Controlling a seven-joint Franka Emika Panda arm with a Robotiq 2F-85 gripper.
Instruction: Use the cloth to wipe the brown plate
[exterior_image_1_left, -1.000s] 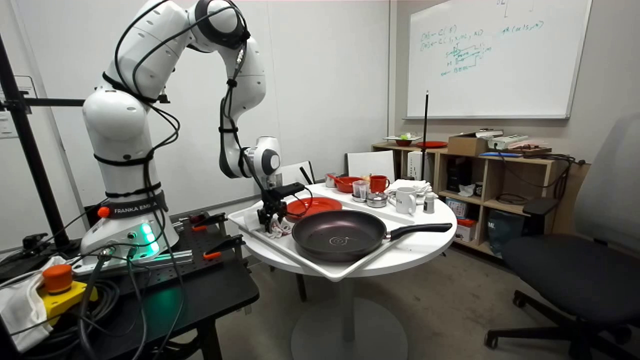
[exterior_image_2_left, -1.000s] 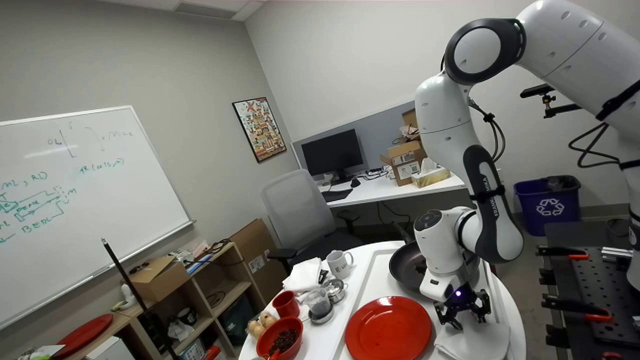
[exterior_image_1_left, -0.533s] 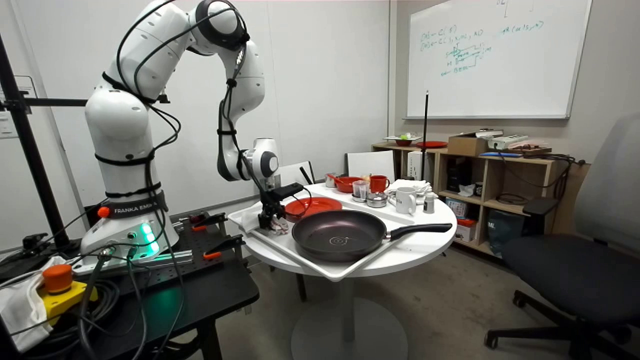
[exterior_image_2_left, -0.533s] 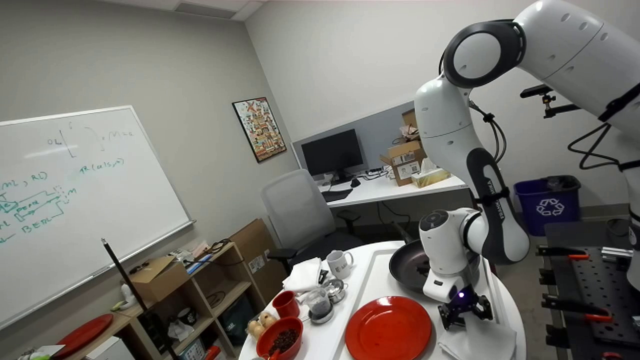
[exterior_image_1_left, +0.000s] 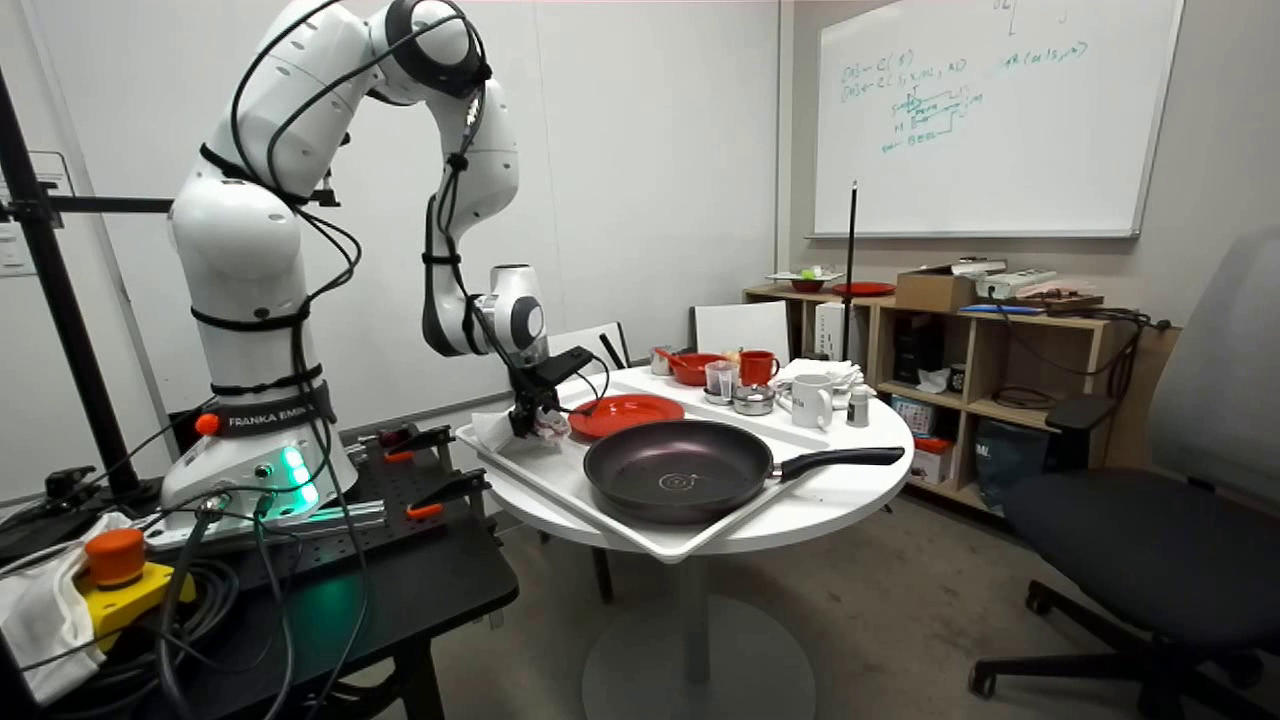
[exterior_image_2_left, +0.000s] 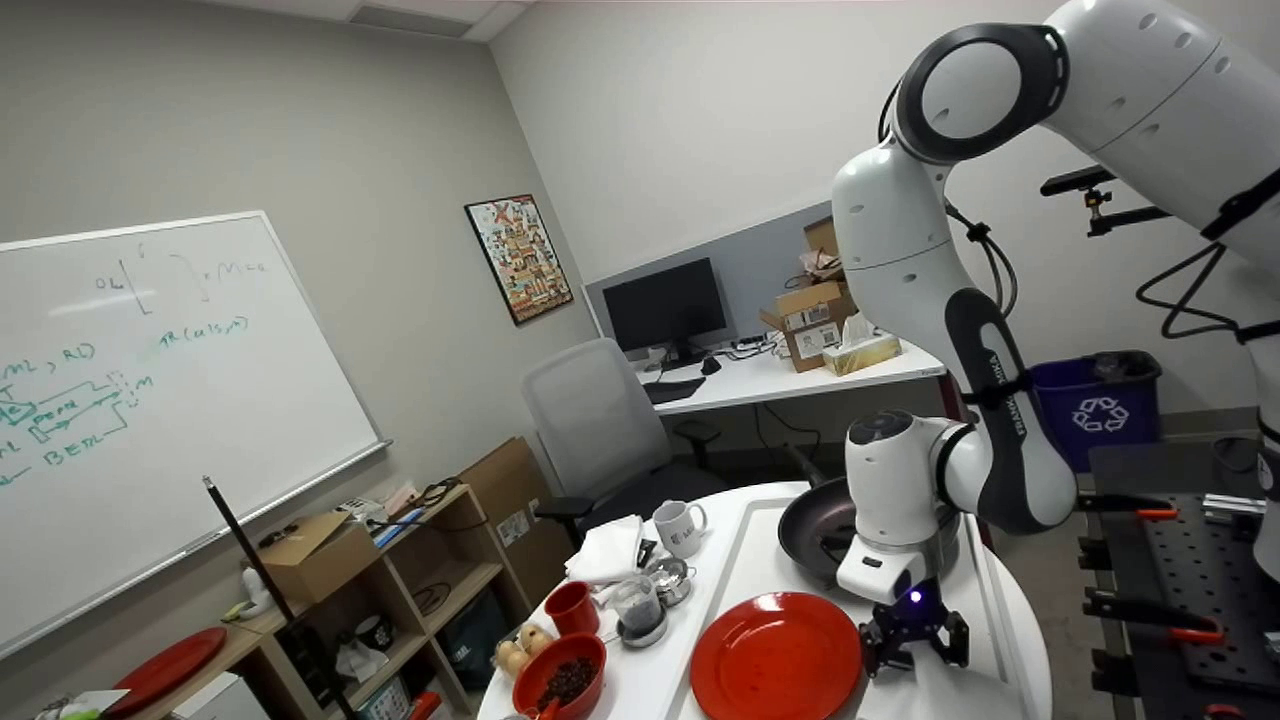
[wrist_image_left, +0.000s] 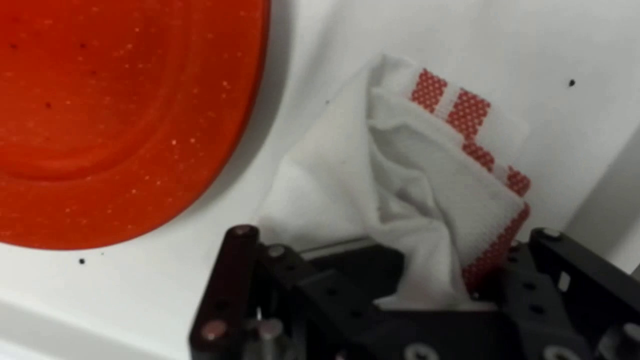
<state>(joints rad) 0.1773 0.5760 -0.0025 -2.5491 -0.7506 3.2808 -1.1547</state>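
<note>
The brown plate, round and red in these pictures, lies on the white tray (exterior_image_1_left: 612, 522); it shows in both exterior views, as the plate (exterior_image_1_left: 632, 412) and the plate (exterior_image_2_left: 775, 655), and fills the upper left of the wrist view as the plate (wrist_image_left: 120, 130). Beside it is the white cloth (wrist_image_left: 330, 200) with red checked stripes. My gripper (wrist_image_left: 430, 280) is shut on a bunched fold of this cloth, which rises between the fingers. In an exterior view the gripper (exterior_image_2_left: 915, 645) stands close to the plate's edge, the cloth (exterior_image_2_left: 945, 692) spreading below it. The fingertips are partly hidden by cloth.
A dark frying pan (exterior_image_1_left: 680, 475) sits on the tray near the gripper, its handle (exterior_image_1_left: 840, 460) reaching over the rim. Past the tray on the round table stand a white mug (exterior_image_1_left: 811, 402), a red mug (exterior_image_2_left: 572, 608), a red bowl (exterior_image_2_left: 560, 675) and folded white cloths (exterior_image_2_left: 605, 550).
The jaws have closed on the cloth. My gripper has risen a little and shifted away from the pan, tilting slightly, and the cloth has been drawn up with it. Plate and pan have not moved.
</note>
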